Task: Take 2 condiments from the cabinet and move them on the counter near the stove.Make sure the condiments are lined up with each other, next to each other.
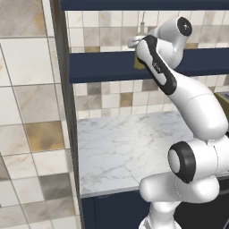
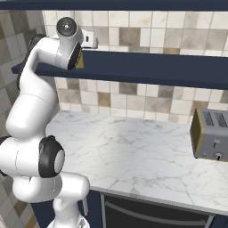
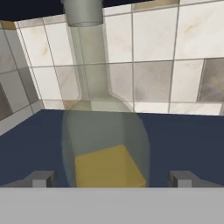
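The arm reaches up to the dark navy shelf (image 1: 103, 66) that runs along the tiled wall above the white marble surface (image 1: 129, 147). The pincer (image 3: 111, 178) stands with its two fingertips (image 3: 41, 178) wide apart, one on each side of the clear oil bottle (image 3: 105, 144), and neither tip touches the glass. In the hand view the bottle stands upright on the shelf board, close in front of the camera and between the tips; its body is wide and rounded, with a yellow patch low down, and narrows upward into a thin neck topped by a grey cap. Behind it rise beige and grey wall tiles.

In the left base view the thin neck of the bottle (image 1: 142, 22) shows above the arm's wrist, and a bit of yellow shows just under the wrist at the shelf's edge. In the right base view the hand sits at the left end of the shelf (image 2: 147, 69), with a sliver of yellow beside the wrist. Whether the second condiment is on the shelf I cannot tell, since the arm covers that part.

The surface below carries a grey toaster (image 2: 210, 134) at its right end, well apart from the arm. The marble under the shelf lies bare.
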Controlling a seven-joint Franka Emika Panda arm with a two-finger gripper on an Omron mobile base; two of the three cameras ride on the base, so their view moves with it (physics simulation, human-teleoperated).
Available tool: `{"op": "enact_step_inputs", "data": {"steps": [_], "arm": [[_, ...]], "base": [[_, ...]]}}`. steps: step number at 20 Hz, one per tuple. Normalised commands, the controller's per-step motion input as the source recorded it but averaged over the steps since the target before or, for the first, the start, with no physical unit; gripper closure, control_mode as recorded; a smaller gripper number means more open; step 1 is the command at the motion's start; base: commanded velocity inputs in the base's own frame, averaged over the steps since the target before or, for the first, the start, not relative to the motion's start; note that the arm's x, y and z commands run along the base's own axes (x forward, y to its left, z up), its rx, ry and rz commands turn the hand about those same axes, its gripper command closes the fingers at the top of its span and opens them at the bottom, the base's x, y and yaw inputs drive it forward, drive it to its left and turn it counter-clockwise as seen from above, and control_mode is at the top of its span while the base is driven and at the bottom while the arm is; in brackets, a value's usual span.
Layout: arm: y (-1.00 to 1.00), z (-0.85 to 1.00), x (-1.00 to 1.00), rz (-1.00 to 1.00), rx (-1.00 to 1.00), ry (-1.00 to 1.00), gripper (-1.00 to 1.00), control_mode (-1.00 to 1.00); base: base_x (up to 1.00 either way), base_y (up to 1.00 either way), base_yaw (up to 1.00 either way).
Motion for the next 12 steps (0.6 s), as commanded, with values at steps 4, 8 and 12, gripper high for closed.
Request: {"op": "enact_step_inputs", "data": {"steps": [4,8,12], "arm": [[0.0,0.0,0.0,0.0,0.0,0.0,1.0,-1.0],[0.0,0.0,0.0,0.0,0.0,0.0,1.0,-1.0],[0.0,-0.04,0.0,0.0,0.0,0.0,1.0,-1.0]], "base": [[0.0,0.0,0.0],[0.0,0.0,0.0],[0.0,0.0,0.0]]}}
